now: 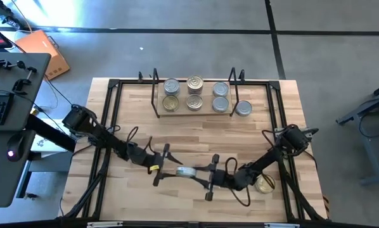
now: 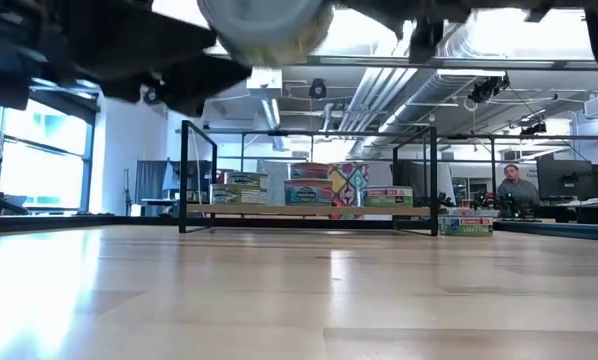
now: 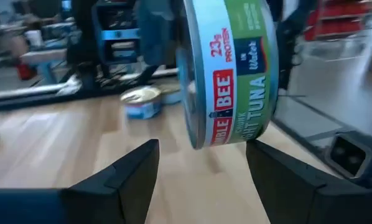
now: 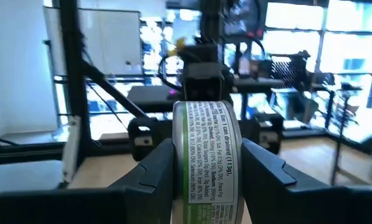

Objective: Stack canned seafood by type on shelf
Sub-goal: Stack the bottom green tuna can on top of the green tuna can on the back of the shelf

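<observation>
Your two arms reach in low from the table's outer sides and meet nose to nose over the front middle of the table, well in front of the shelf (image 1: 196,114). Between them hangs one tuna tin (image 1: 187,171), lifted clear of the wood and turned on edge, its rounded label band toward the two grippers and its short axis lying across the line between them.

Your right gripper (image 4: 206,180) is clamped on that tin, a finger pressed to each flat face, the printed label band facing its wrist camera. Your left gripper (image 3: 201,168) sits just short of the tin with its fingers spread apart, wider than the tin and not touching it.

On the shelf, tins (image 1: 195,94) stand upright in two rows of three, some at the back stacked on others. Another tin (image 1: 243,109) stands just outside the shelf's right upright. A gold-topped tin (image 1: 264,183) rests on the table under your right forearm.
</observation>
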You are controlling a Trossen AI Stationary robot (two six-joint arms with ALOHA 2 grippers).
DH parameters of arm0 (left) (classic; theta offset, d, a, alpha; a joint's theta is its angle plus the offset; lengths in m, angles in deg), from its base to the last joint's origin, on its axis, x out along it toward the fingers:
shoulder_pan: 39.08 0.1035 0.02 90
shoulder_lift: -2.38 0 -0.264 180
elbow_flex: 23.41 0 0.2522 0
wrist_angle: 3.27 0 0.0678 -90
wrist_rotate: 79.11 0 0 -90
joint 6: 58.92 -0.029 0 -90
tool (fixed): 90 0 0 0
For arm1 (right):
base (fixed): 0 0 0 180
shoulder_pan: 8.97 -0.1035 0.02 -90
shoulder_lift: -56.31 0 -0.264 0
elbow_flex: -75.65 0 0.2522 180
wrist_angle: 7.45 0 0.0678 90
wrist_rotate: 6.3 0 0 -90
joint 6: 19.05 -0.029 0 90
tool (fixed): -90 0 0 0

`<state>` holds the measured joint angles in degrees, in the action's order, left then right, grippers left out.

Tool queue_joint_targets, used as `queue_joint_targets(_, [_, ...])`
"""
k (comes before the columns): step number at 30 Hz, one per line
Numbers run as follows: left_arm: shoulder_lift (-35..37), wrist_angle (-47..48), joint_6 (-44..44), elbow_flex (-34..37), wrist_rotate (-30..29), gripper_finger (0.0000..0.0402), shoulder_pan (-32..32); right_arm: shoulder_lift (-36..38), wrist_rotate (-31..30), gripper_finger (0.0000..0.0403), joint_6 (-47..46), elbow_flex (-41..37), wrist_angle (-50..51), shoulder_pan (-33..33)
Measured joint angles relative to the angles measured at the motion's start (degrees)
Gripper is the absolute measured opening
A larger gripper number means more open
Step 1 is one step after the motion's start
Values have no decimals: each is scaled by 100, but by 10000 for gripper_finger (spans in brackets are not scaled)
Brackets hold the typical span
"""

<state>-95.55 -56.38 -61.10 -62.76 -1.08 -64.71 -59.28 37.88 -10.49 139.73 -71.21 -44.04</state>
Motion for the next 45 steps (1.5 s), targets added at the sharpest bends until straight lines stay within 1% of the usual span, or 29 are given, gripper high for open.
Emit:
queue_joint_targets(2, [-5, -12, -65, -80, 73, 238, -17, 2, 117, 127, 192, 93, -12, 24])
queue_joint_targets(4, [-5, -76, -55, -154, -29, 237, -42, 4, 207, 127, 394, 180, -50, 62])
queue_joint_targets(7, [7, -137, -134, -206, -84, 222, -51, 2, 162, 127, 566, 276, -16, 83])
queue_joint_targets(11, [-2, -242, -443, -295, -49, 189, -170, 2, 201, 127, 606, 333, 37, 55])
queue_joint_targets(16, [0, -252, -672, -302, -440, 134, -318, -2, 117, 127, 623, 330, 99, 61])
queue_joint_targets(18, [0, -249, -679, -302, -473, 115, -353, -2, 137, 127, 603, 330, 149, 61])
queue_joint_targets(22, [0, -165, -673, -297, -499, 115, -393, -2, 135, 127, 425, 330, 307, 60])
queue_joint_targets(24, [9, 61, -704, -298, -651, 115, -433, -2, 129, 139, 351, 330, 507, 59])
queue_joint_targets(26, [100, 508, -738, -316, -929, 115, -462, -4, -18, 163, 234, 328, 710, 28])
queue_joint_targets(28, [270, 1252, -636, -309, -1275, 115, -463, 67, -589, 190, 192, 328, 1028, -64])
queue_joint_targets(30, [448, 2385, -375, -355, -1482, 115, -459, 268, -1251, 208, 235, 330, 1549, -217])
queue_joint_targets(32, [704, 3801, 7, -555, -1602, 115, -420, 423, -1791, 216, 256, 335, 2063, -344])
queue_joint_targets(34, [834, 5126, 454, -920, -1633, 115, -336, 526, -2039, 219, 294, 335, 2440, -420])
queue_joint_targets(36, [830, 6321, 785, -1213, -1677, 115, -250, 608, -1981, 221, 183, 425, 2826, -365])
queue_joint_targets(38, [735, 7044, 916, -1472, -1686, 115, -180, 632, -1568, 222, -153, 635, 3539, -200])
queue_joint_targets(40, [693, 7333, 910, -1703, -1671, 115, -131, 624, -1010, 223, -691, 931, 4627, 30])
queue_joint_targets(43, [563, 7475, 791, -1861, -1656, 115, -98, 619, -231, 226, -1479, 1475, 6322, 398])
queue_joint_targets(45, [493, 7514, 663, -1894, -1570, 115, -96, 585, 145, 233, -1739, 1779, 7035, 629])
